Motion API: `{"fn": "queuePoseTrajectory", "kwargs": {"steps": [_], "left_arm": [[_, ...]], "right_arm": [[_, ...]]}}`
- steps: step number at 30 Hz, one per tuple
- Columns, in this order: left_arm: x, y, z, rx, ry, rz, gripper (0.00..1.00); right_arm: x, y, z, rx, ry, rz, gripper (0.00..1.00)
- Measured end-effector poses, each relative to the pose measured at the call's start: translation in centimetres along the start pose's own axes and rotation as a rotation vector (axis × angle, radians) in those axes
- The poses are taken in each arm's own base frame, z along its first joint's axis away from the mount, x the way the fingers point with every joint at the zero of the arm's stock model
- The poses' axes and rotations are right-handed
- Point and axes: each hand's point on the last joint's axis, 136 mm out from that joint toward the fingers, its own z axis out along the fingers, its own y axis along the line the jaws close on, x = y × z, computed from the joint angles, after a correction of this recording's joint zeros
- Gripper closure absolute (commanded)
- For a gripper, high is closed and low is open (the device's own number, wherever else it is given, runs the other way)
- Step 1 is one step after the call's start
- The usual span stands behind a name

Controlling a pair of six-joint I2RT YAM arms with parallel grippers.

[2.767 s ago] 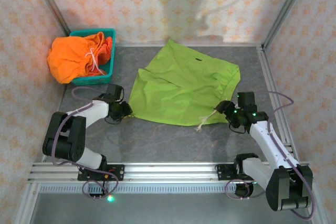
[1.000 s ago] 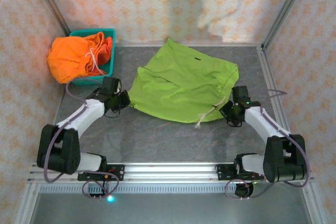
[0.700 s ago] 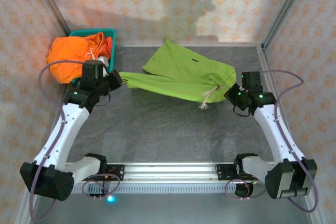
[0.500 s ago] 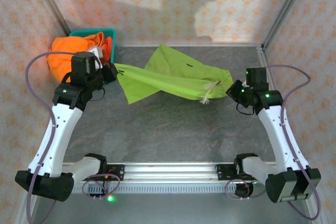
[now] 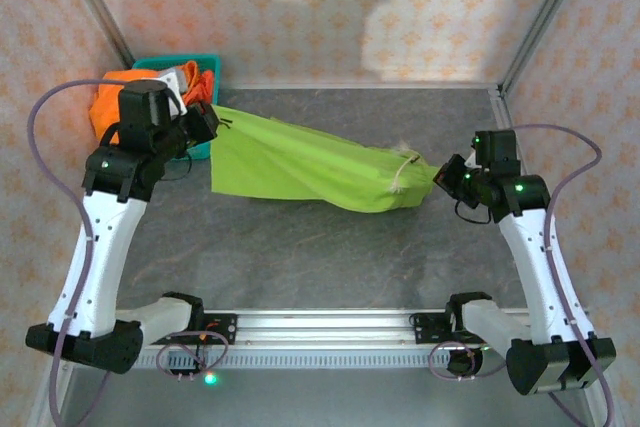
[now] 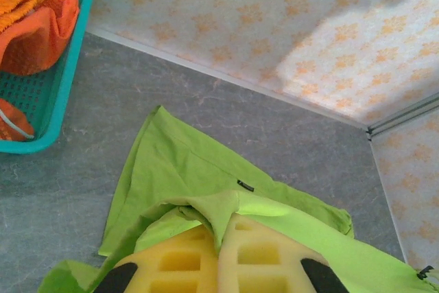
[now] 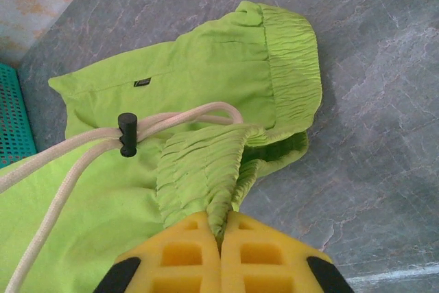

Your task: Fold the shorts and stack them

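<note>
Top view: the green shorts (image 5: 310, 162) hang stretched across mid-frame, with the orange shorts (image 5: 102, 105) at upper left. Left wrist: the left jaws are closed on a hem fold (image 6: 216, 214), bottom centre. Right wrist: the right jaws are closed on the bunched waistband (image 7: 206, 162). Both pinches look shallow; more tension might pull one free.

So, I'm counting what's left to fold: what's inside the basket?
Orange shorts lie bunched in the basket, spilling over its rim. How many there are, and anything beneath them, is covered; the left arm hides part from above.
</note>
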Motion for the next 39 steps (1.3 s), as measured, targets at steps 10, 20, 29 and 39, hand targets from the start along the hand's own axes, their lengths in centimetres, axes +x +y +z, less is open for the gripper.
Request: {"fn": "queuePoseTrajectory", "kwargs": {"steps": [10, 20, 29, 39], "left_arm": [[2.0, 2.0, 5.0, -0.072, 0.098, -0.011, 1.00], [3.6, 3.9, 13.5, -0.148, 0.218, -0.022, 1.00], [2.0, 4.2, 22.7, -0.187, 0.255, -0.026, 0.92], [1.1, 5.2, 30.7, -0.162, 0.298, -0.076, 0.15]], "right_arm": [[-1.0, -1.0, 4.5, 0.086, 0.063, 0.023, 1.00], [-4.2, -1.5, 8.6, 0.128, 0.067, 0.064, 0.99], [-7.3, -2.5, 12.9, 0.169, 0.072, 0.128, 0.92], [-15.4, -4.6, 15.0, 0.119, -0.038, 0.378, 0.28]]}}
